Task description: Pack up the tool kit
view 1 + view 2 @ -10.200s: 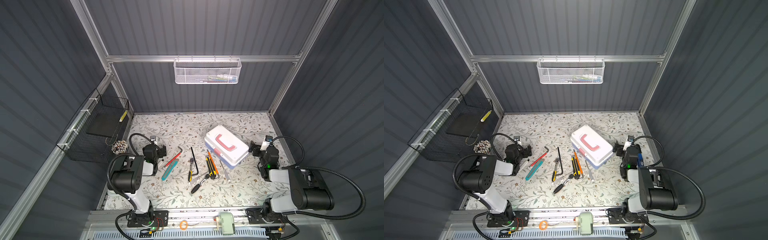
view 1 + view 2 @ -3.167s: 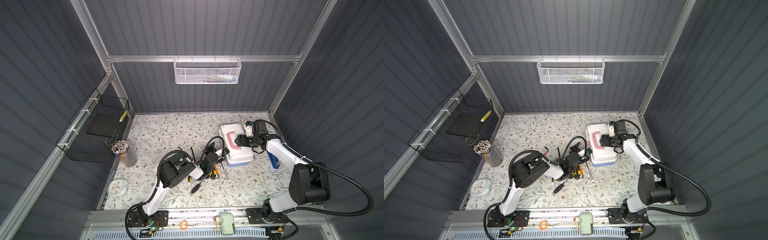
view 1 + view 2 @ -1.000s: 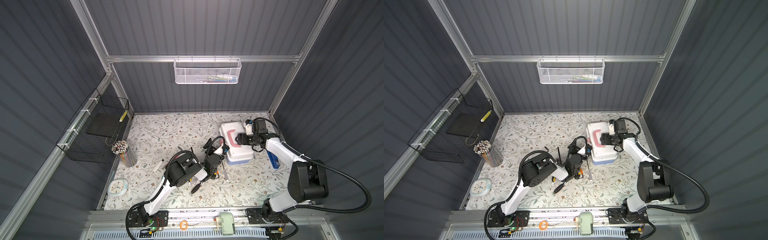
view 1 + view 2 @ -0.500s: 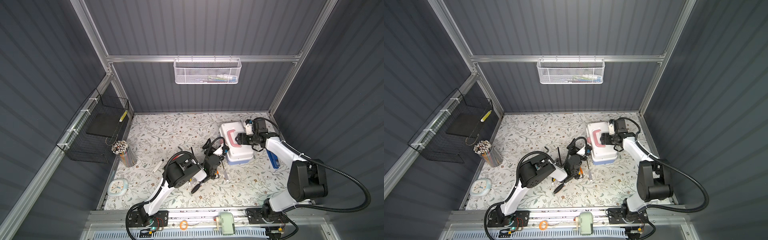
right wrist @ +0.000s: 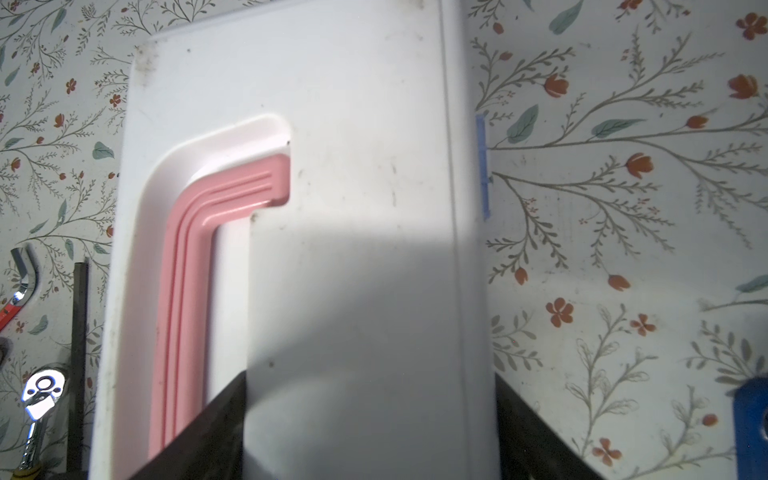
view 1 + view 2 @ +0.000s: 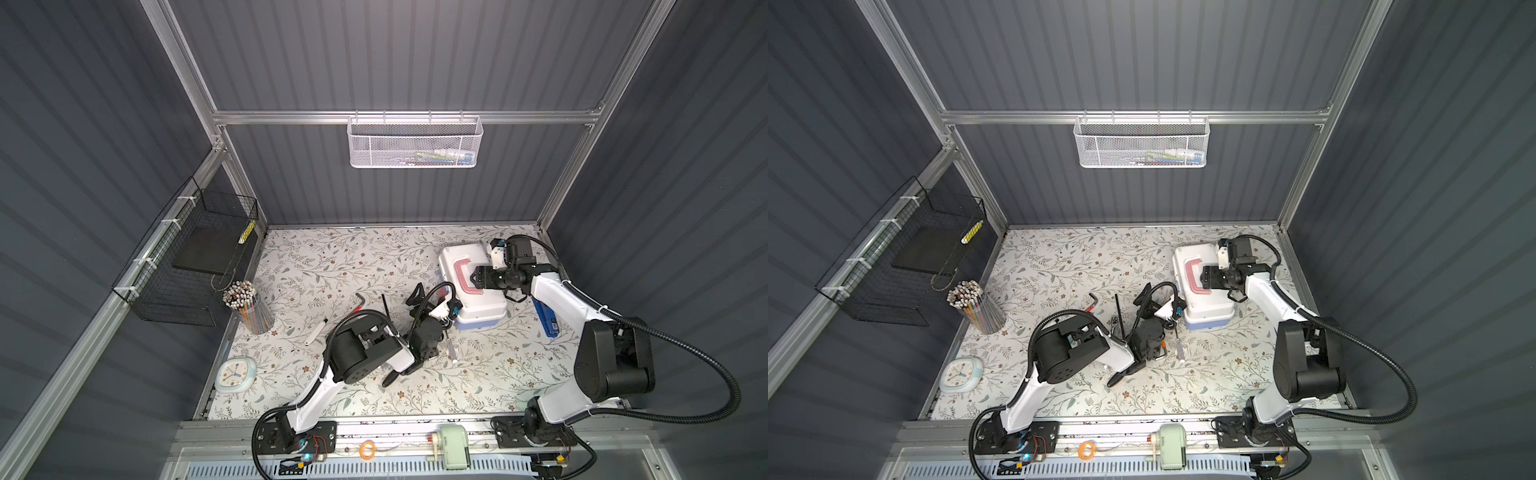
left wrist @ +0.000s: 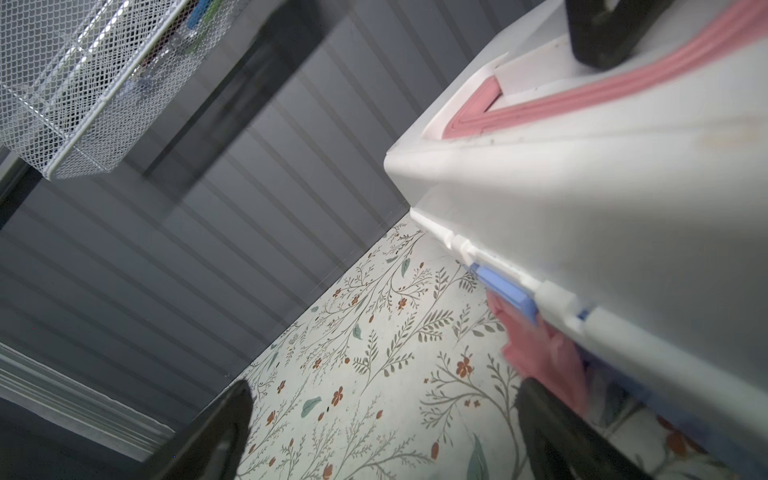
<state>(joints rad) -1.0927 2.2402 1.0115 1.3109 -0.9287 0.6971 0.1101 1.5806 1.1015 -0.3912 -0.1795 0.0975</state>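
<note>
Both top views are sharp and evenly lit: the floral table (image 6: 332,266) is bright, the grey walls (image 6: 415,62) are dim, and the straight frame posts (image 6: 183,62) splay toward the corners. In the right wrist view a hard-edged shadow crosses the lid of the tool kit (image 5: 353,124) and a ratchet (image 5: 41,392) head glares. The left wrist view blurs the pink latch (image 7: 540,357).

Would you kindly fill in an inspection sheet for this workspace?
Surface: floral-patterned tabletop.
Job's things: white-lidded plastic box with pink handle, closed; black hex key and chrome ratchet loose beside it.
Clutter: clear cup of pencils, white-faced clock, blue flat object.
Grippers: left tool open by the box's pink latch; right tool clamped across the box.
Cables: black corrugated hose loops clear of the box.
Surroundings: white mesh basket, black wire basket, grey ribbed walls.
</note>
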